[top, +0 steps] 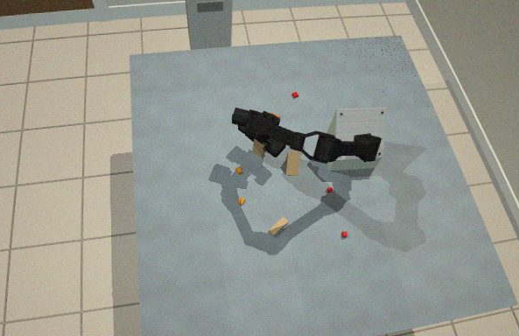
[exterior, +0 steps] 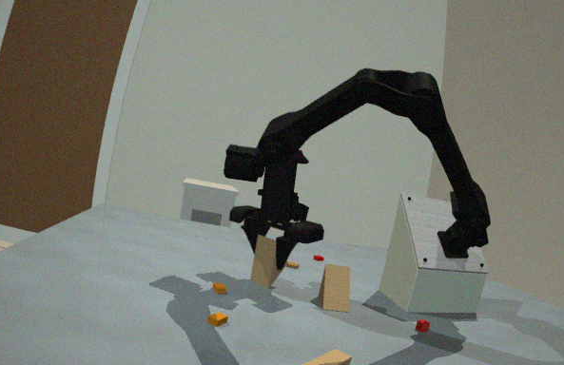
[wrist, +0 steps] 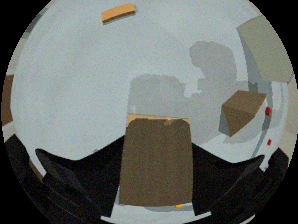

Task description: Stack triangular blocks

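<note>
My gripper [exterior: 267,257] [wrist: 154,141] points down and is shut on a wooden triangular block [top: 258,148] [exterior: 262,273] [wrist: 156,180]. The held block is steeply upright, with its lower part sticking out below the fingertips. I cannot tell whether it touches the table. The other wooden triangular block [top: 293,163] [exterior: 337,287] [wrist: 243,112] stands on the table, narrow edge up, to the right of the held block in the top and exterior views. The two blocks are apart. The arm hides part of the held block in the top view.
A wooden piece [top: 278,226] [exterior: 333,357] lies towards the front. An orange-brown bar [exterior: 292,264] [wrist: 118,12] lies behind the gripper. Small orange pieces [top: 241,201] [exterior: 218,319] and red cubes [top: 344,234] [exterior: 422,326] are scattered about. A large sloped box [top: 360,127] [exterior: 448,290] stands by the arm's base.
</note>
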`<move>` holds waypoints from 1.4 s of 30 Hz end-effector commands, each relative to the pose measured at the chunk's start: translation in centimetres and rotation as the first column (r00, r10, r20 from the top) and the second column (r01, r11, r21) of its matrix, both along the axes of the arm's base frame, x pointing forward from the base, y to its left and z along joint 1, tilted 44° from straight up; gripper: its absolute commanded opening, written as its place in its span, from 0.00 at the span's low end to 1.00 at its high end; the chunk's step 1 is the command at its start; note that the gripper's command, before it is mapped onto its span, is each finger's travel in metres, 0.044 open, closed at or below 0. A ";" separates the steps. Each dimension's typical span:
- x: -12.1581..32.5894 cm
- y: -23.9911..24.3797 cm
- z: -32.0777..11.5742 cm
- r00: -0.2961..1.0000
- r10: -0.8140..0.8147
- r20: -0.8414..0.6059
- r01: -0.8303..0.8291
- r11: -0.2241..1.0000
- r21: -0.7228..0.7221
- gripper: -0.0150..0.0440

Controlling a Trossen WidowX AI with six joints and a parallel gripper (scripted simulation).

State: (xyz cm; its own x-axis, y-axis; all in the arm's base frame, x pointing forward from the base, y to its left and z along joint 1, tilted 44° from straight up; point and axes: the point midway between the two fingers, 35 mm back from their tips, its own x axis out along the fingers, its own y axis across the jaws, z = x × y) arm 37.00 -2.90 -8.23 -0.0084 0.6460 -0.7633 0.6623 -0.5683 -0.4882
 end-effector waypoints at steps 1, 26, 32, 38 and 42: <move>0.7 0.2 0.6 0.997 0.045 -0.056 -0.049 0.996 -0.068 0.25; 2.6 1.6 1.8 0.939 0.186 -0.290 -0.265 0.928 -0.263 0.61; 2.6 1.6 1.8 0.939 0.186 -0.290 -0.265 0.928 -0.263 0.88; 2.6 1.6 1.8 0.939 0.186 -0.290 -0.265 0.928 -0.263 1.00; 2.6 1.6 1.8 0.939 0.186 -0.290 -0.265 0.928 -0.263 1.00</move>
State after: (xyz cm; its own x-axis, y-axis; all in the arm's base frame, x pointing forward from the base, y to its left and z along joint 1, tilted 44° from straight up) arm 39.56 -1.27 -6.44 -0.3508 0.3447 -0.8707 0.6641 -0.5640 -0.4908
